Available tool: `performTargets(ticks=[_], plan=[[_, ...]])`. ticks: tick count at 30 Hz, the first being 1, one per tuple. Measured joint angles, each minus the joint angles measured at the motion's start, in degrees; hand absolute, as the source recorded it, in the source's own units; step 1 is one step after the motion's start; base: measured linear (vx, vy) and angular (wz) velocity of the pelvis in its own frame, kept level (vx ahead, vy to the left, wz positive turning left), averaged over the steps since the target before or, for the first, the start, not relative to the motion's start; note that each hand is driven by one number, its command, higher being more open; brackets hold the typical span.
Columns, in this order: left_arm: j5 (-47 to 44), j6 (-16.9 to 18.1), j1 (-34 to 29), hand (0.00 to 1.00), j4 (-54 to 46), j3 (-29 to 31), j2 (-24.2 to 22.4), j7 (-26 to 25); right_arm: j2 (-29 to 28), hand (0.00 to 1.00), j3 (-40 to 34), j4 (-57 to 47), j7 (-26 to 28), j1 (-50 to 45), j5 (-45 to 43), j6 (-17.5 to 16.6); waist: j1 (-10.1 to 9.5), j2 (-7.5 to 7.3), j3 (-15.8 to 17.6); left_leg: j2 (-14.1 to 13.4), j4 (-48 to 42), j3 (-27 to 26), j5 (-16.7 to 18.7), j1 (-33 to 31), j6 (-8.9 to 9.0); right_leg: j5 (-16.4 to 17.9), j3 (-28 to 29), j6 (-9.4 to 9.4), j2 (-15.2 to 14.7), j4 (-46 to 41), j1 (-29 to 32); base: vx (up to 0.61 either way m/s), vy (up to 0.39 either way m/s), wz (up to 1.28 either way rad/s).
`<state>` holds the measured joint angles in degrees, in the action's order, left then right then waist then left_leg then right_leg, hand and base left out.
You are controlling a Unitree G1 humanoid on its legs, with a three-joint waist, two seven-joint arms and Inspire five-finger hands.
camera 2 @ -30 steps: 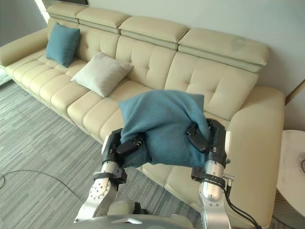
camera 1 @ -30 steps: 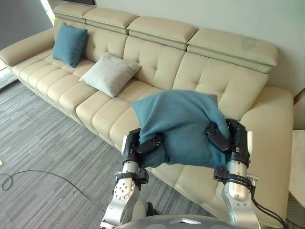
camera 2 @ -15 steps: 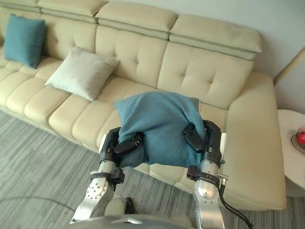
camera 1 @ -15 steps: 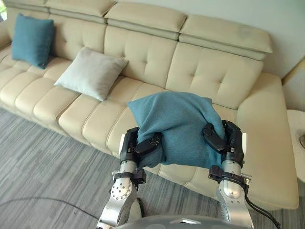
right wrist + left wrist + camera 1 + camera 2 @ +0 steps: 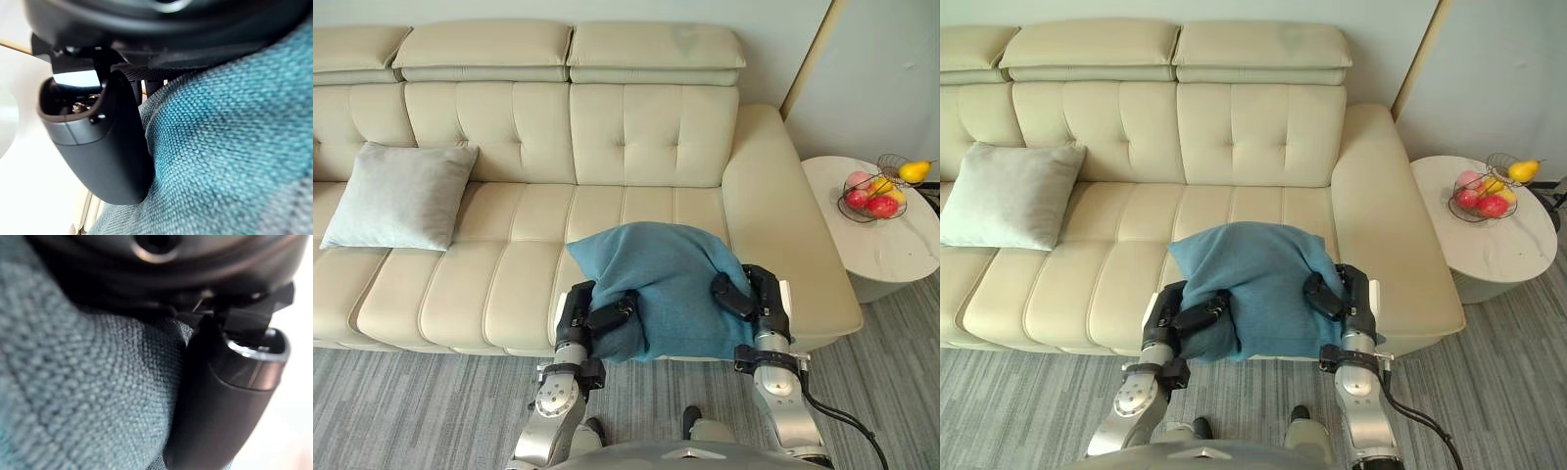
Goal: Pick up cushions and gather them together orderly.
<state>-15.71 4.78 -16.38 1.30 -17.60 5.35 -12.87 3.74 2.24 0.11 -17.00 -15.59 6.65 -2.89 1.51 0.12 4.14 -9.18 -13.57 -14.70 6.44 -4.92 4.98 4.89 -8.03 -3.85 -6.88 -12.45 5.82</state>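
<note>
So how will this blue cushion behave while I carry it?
Probably soft and floppy: the cushion bulges around the left hand and right hand. Likely light, since two edge grips hold it up. Its coarse weave should resist slipping.

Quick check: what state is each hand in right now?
Left hand: shut on the teal cushion.
Right hand: shut on the same cushion.

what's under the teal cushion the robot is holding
The left hand and right hand grip the teal cushion by its sides, over the front seat edge of the sofa. Grey carpet shows below it; the patch of seat directly beneath is covered.
</note>
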Motion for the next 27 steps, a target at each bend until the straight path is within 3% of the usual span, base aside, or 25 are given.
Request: performTargets(ticks=[2,3,5,7,8,9,10,11,12,13,15,20,27], plan=[[-0.04,0.01,-0.54,0.0,-1.0,0.04,-0.21,0.23,-0.36,0.0,0.01,-4.41,-0.04,-2.35,0.02,0.0,-0.63,0.18,0.23,-1.52,-4.78,0.21,0.38,-1.02,0.41,1.32,-0.83,0.63,0.23,-0.09,-1.4,-0.01,-0.088,0.2],[-0.07,0.01,-0.78,0.0,-1.85,0.06,-0.45,0.35,-0.34,0.0,0.02,-7.49,-0.08,-3.6,0.01,-0.01,-1.15,0.52,0.39,-2.73,-11.44,0.32,0.38,-3.02,0.41,1.88,-1.07,1.04,0.55,-0.08,-2.69,-0.04,-0.097,0.06],[-0.08,0.04,-1.85,0.0,-4.23,0.28,-1.43,0.42,-0.12,0.0,0.03,-10.48,-0.1,-4.08,0.0,-0.01,-1.58,1.76,0.0,-4.35,-17.84,1.54,0.07,-5.44,0.46,2.53,-1.05,1.51,1.21,-0.03,-3.85,-0.01,-0.09,-0.02],[-0.03,0.12,-2.56,0.0,-6.48,0.69,-2.51,0.8,-0.11,0.0,0.02,-12.15,-0.31,-4.06,-0.01,-0.09,-2.19,1.7,-0.13,-4.03,-20.25,3.08,0.69,-7.32,-0.14,2.77,0.09,1.83,0.83,0.17,-4.34,0.05,0.008,-0.16],[-0.02,0.21,-2.54,0.0,-6.95,0.69,-2.67,0.97,-0.11,0.0,0.0,-12.32,-0.69,-3.9,0.0,-0.29,-2.63,1.7,-0.18,-3.01,-18.14,4.15,2.08,-7.12,-0.57,2.79,0.85,1.79,0.51,0.14,-4.03,0.07,0.07,-0.35],[0.06,0.25,-2.53,0.0,-7.56,0.67,-2.81,1.11,-0.06,0.0,-0.08,-12.3,-1.01,-3.64,0.01,-0.41,-2.86,1.93,-0.36,-0.63,-10.5,7.2,2.94,-6.8,-1.14,2.82,1.67,1.49,0.15,-0.15,-3.19,0.06,0.077,-0.35],[0.12,0.25,-2.53,0.0,-7.6,0.66,-2.84,1.11,-0.01,0.0,-0.07,-12.29,-1.09,-3.64,0.01,-0.41,-2.94,2.04,-0.43,-0.34,-8.63,7.61,2.33,-6.6,-1.23,2.9,1.82,1.32,0.15,-0.38,-2.86,0.07,0.079,-0.36],[0.28,0.21,-2.65,0.0,-7.57,0.5,-2.95,1.11,0.39,0.0,-0.08,-12.23,-1.17,-3.71,0.0,-0.38,-3.02,3.13,-1.0,-0.25,-2.94,8.17,-2.52,-5.83,-1.57,3.04,2.28,0.2,1.06,-1.07,-2.05,0.14,0.117,-0.31],[0.39,0.07,-2.74,0.0,-6.75,0.54,-2.05,1.08,-0.46,0.0,-0.03,-10.54,-1.1,-3.92,-0.02,-0.07,-2.83,1.96,-1.69,0.31,-1.53,7.89,-2.46,-4.71,0.5,3.25,3.15,-0.37,0.51,-1.29,-1.92,0.19,0.146,-0.29],[0.42,0.07,-2.8,0.0,-6.73,0.54,-2.0,1.09,-0.57,0.0,-0.03,-10.49,-1.07,-4.02,-0.02,-0.07,-2.83,1.76,-1.75,0.47,-1.41,7.81,-2.44,-4.62,0.49,3.23,3.22,-0.43,0.4,-1.2,-1.93,0.2,0.144,-0.19],[0.47,0.05,-3.1,0.0,-5.65,0.45,-1.36,1.09,-1.64,0.0,-0.05,-9.7,-0.98,-4.47,0.1,-0.01,-2.53,-0.3,-2.35,2.73,1.9,6.81,-2.8,-2.99,-0.14,3.06,3.74,-1.0,-1.63,0.52,-2.37,0.12,0.101,-0.06],[0.56,0.07,-3.12,0.0,-4.44,0.15,-0.81,1.1,-1.58,0.0,-0.09,-7.11,-0.75,-4.21,1.2,-0.04,-2.38,-0.49,-3.6,5.27,8.24,6.25,-4.62,0.82,-1.0,2.19,3.77,-2.34,-3.14,4.67,-4.88,0.09,0.074,0.01],[0.77,0.06,-2.74,0.0,-1.0,-0.2,1.11,1.08,-1.26,0.0,-0.05,0.34,-0.62,-1.17,3.33,-0.03,-1.95,-0.68,-3.99,5.2,12.02,7.67,-7.1,0.63,-1.14,0.26,3.78,-2.0,-2.41,8.68,-4.82,0.05,0.001,-0.01]])
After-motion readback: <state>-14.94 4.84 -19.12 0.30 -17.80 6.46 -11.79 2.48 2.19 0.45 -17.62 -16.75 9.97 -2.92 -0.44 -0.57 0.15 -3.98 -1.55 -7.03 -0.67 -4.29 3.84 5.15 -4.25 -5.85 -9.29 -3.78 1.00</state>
